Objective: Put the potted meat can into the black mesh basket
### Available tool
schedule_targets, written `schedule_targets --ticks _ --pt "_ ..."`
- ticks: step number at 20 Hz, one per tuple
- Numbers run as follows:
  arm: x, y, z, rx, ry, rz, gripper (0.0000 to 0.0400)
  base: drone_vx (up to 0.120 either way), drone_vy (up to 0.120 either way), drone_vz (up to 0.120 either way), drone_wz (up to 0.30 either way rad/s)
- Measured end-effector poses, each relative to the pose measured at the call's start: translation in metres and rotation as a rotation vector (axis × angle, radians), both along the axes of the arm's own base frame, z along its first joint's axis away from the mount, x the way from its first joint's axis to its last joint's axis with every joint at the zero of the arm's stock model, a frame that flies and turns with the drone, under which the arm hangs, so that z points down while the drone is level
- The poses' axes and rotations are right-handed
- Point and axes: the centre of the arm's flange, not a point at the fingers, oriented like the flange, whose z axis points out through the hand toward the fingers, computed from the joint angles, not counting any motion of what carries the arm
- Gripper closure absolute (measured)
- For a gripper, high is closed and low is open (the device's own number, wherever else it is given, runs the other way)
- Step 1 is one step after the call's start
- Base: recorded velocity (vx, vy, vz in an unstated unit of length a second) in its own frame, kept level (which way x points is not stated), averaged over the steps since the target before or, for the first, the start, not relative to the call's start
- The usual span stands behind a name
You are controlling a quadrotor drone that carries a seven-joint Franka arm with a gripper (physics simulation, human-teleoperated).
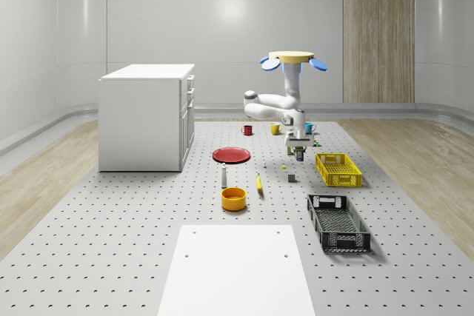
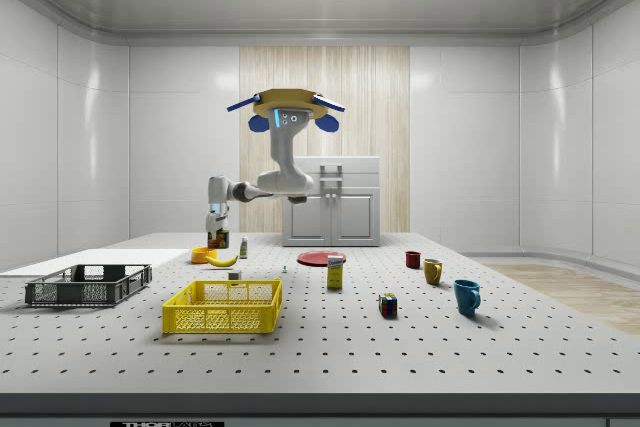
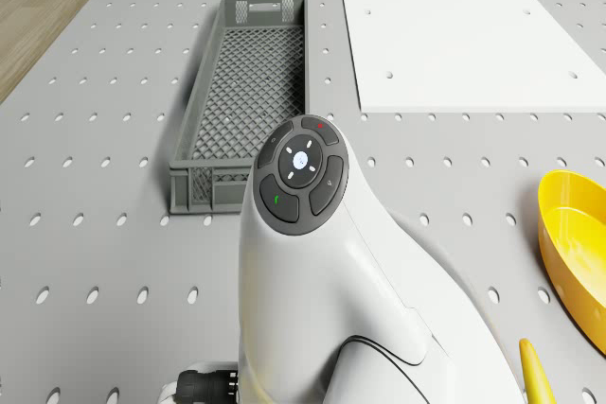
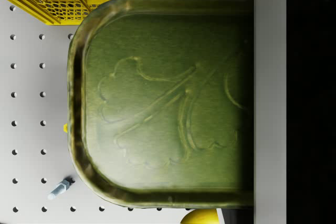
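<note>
Above the grey perforated table (image 1: 111, 257), the hovering drone's pincer (image 1: 298, 155) gripped the green-topped potted meat can (image 4: 163, 103); carrying it level toward the black mesh basket (image 1: 338, 222) seemed wisest.

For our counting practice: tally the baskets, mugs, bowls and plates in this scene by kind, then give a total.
Baskets: 2 (yellow basket, black mesh basket)
Mugs: 3 (red mug, yellow mug, blue mug)
Bowls: 1 (yellow bowl)
Plates: 1 (red plate)
Total: 7

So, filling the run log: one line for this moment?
phase: carry | tool: shut on potted meat can | drone: hovering beside yellow crate | black mesh basket: empty
</note>
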Motion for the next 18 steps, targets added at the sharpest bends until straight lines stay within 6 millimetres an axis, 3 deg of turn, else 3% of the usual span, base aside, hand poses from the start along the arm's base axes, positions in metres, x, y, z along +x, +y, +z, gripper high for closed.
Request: schedule_targets --ticks 2,18 --pt "0.0 0.0 0.0 0.0 0.0 0.0 0.0119 0.12 0.0 0.0 0.0" --pt "0.0 0.0 0.0 0.0 0.0 0.0 0.0119 0.12 0.12 0.0 0.0"
